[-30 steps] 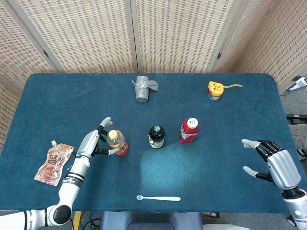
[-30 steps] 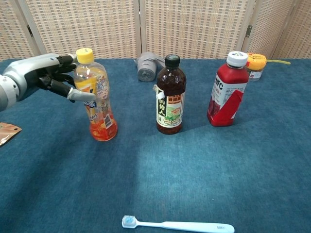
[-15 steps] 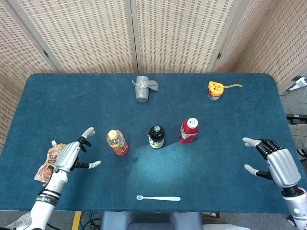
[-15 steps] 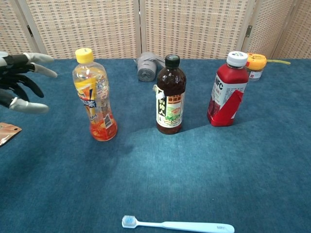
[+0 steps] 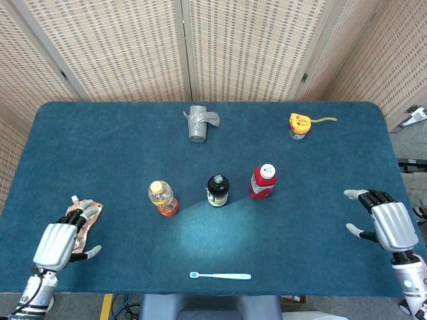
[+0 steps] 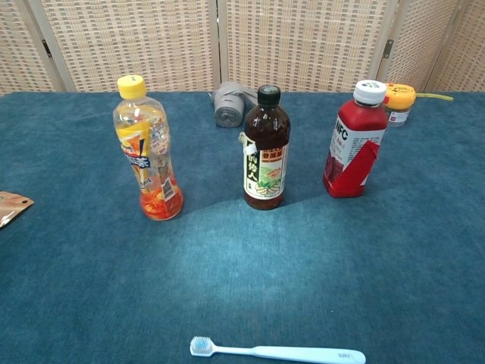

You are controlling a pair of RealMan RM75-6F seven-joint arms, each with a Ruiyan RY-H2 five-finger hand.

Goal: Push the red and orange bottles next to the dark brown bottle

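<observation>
Toothbrush point(image 6: 276, 353): pale blue, lying flat at the near edge of the blue surface point(image 5: 93, 147), clear of all three bottles; faint print on the handle, too small to read.
Left hand point(image 5: 59, 244): raised at the near left corner, over a brown pouch point(image 5: 85, 212), fingers loosely curled on nothing; absent from the chest view.
Right hand point(image 5: 389, 225): near the right edge, fingers apart, holding nothing, well apart from every bottle.
Orange bottle point(image 6: 145, 149): upright, yellow cap, left of the dark one with a clear gap between them. Label shows bold graphics and a barcode; the writing is not legible.
Dark brown bottle point(image 6: 265, 149): upright in the middle, black cap; label carries Chinese characters I cannot make out with confidence.
Red bottle point(image 6: 355, 140): upright to the right, white cap, dark letters "NFC" on the white label; also a gap away from the dark one.
Step in hand: judged as closing the two gaps, neither bottle yet beside the dark one.
Doing it well: press low on each body, on the side facing away from the dark bottle; these are tall and narrow, so a high push would likely tip them. Push slowly, stop just short of knocking the middle bottle.
Far items: grey tape roll point(image 5: 197, 123) and a small yellow-capped jar point(image 5: 299, 125), both out of the way.
</observation>
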